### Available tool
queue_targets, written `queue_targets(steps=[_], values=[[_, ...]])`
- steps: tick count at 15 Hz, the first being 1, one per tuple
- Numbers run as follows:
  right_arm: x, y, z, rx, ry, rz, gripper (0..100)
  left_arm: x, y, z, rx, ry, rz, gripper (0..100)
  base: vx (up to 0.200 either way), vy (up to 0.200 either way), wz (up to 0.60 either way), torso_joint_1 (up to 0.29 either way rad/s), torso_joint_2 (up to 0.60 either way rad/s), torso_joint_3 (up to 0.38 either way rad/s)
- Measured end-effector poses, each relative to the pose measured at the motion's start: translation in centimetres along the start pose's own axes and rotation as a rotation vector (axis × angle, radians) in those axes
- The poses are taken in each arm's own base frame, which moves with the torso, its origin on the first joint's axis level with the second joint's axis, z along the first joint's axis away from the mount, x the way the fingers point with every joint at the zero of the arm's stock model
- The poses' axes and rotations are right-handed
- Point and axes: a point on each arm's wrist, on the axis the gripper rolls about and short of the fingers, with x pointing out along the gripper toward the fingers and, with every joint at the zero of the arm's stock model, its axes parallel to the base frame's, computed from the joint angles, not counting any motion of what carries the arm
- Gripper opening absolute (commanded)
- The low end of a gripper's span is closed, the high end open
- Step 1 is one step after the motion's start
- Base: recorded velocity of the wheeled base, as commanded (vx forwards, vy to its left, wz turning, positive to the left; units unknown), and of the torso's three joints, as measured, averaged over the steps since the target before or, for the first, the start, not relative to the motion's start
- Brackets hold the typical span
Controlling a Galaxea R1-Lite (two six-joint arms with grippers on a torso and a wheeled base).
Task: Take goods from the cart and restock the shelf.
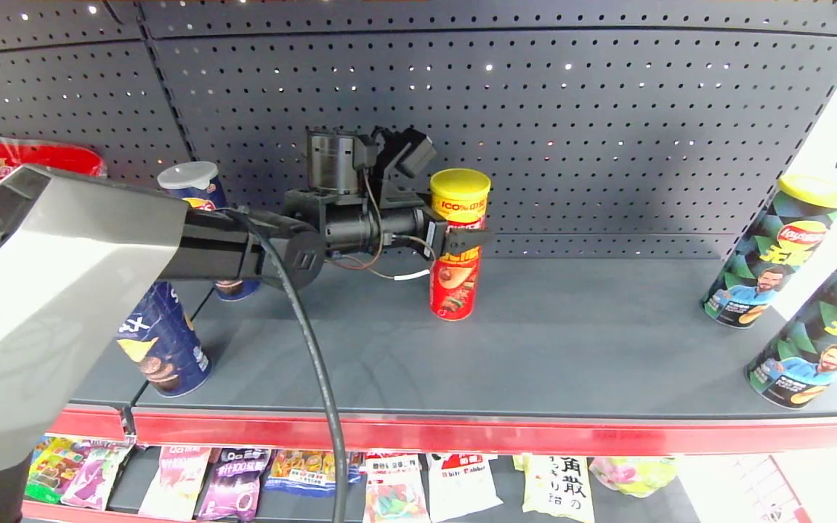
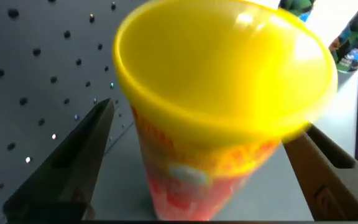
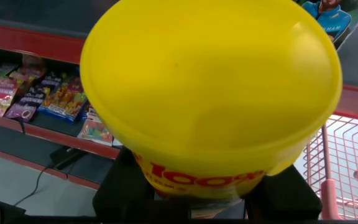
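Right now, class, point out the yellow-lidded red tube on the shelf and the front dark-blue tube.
yellow-lidded red tube [image 1: 455,289], head view, lower body.
front dark-blue tube [image 1: 164,349], head view, side wall.

Colours I see at the shelf.
Red chip can [image 1: 455,280], yellow lid; second can [image 3: 210,112], yellow-lidded too; green-black patterned cans [image 1: 756,276]; grey shelf [image 1: 571,341], red edge.

My left arm [image 1: 222,243] is a broad grey angular shell narrowing to black, with 1 thick black cable [image 1: 320,385], thin white and brown wires [image 1: 397,276], a silvery cylinder [image 1: 331,161] and black wedge-shaped jaws.
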Motion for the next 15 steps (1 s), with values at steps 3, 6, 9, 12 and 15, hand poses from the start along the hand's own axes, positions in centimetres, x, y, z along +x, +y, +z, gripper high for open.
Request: queue_targets(steps=[3,6,9,12,15], values=[[0.0,0.0,0.0,0.000,0.000,-0.006,0,0.5,0.2,-0.1,0.002,-0.004,-0.001,0,0.000,0.000,0.00,0.000,0.00,0.000],[0.0,0.0,0.0,0.002,0.000,-0.007,0,0.8,-0.3,-0.3,0.000,0.002,-0.013,0,0.000,0.000,0.00,0.000,0.00,0.000],[0.0,0.0,0.0,0.002,0.000,-0.008,0,0.7,-0.8,-0.1,0.000,0.002,-0.030,0,0.000,0.000,0.00,0.000,0.00,0.000],[0.0,0.0,0.0,0.002,0.000,-0.007,0,-0.7,-1.7,0.2,-0.012,0.018,-0.067,0,0.000,0.000,0.00,0.000,0.00,0.000],[0.0,0.0,0.0,0.003,0.000,-0.007,0,-3.4,-3.4,-0.3,-0.042,0.060,-0.156,0,0.000,0.000,0.00,0.000,0.00,0.000]])
